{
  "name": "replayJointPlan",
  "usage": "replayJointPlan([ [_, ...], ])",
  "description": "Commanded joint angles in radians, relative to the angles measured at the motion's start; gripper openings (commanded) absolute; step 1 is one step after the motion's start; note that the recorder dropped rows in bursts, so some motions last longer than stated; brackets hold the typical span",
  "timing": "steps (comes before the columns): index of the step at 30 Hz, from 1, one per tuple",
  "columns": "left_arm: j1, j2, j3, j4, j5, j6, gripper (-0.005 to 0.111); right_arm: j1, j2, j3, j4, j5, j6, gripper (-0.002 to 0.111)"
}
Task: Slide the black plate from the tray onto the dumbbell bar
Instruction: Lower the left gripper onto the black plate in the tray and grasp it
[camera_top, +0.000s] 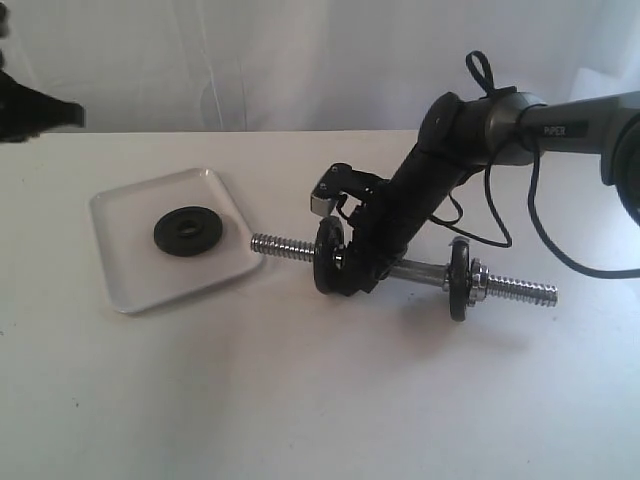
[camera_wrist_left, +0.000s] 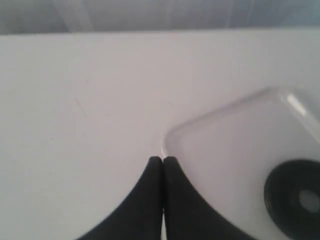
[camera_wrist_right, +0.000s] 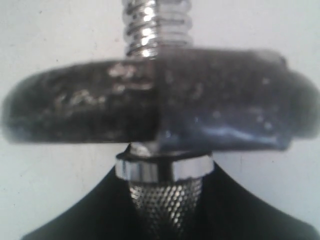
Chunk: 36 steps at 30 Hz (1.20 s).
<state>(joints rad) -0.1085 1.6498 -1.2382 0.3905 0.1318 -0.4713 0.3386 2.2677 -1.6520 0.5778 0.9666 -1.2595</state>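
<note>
A: Entry one, plate (camera_top: 188, 231); status?

B: Not yet moved; lies flat near the middle of the tray (camera_top: 120, 275), hole upward; nothing grips it.

A: Entry two, bar (camera_top: 415, 270)?

B: Lies on the table (camera_top: 300, 400) to the right of the tray; its bare threaded end points at the tray's rim, very close; whether it touches, cannot tell. One disc (camera_top: 327, 258) sits behind that thread; a second disc (camera_top: 460, 277) with a chrome nut (camera_top: 479, 280) sits toward the far end.

A: Entry three, right gripper (camera_top: 352, 275)?

B: Clamped on the bar's knurled middle, just behind the nearer disc; by judgement, steadying the bar for loading.

A: Entry four, left gripper (camera_wrist_left: 162, 161)?

B: Fingertips pressed together, holding nothing; over bare table just outside a corner of the tray; the plate lies apart from it, across the tray floor, at the edge of the left wrist view.

A: Progress?

B: By judgement, bar readied, free end clear; the transfer itself not begun.

A: Outstanding?

B: Open the left fingers; reach into the tray; take the plate by its rim; stand it on edge; pass its hole over the free thread.
</note>
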Motion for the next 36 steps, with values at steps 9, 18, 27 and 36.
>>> replayJointPlan([
  [9, -0.194, 0.526, -0.658, -0.673, 0.713, 0.81, 0.0, 0.003, 0.008, 0.0, 0.084, -0.04, 0.004, 0.0],
  [18, -0.194, 0.526, -0.66, -0.563, 0.692, 0.733, 0.035, 0.003, 0.008, 0.0, 0.131, -0.056, 0.004, 0.0],
  [27, -0.194, 0.526, -0.66, -0.568, 0.733, 0.749, 0.105, 0.003, 0.008, 0.0, 0.131, -0.056, 0.004, 0.0],
  [36, -0.194, 0.526, -0.66, -0.56, 0.712, 0.769, 0.105, 0.003, 0.008, 0.0, 0.131, -0.056, 0.004, 0.0],
])
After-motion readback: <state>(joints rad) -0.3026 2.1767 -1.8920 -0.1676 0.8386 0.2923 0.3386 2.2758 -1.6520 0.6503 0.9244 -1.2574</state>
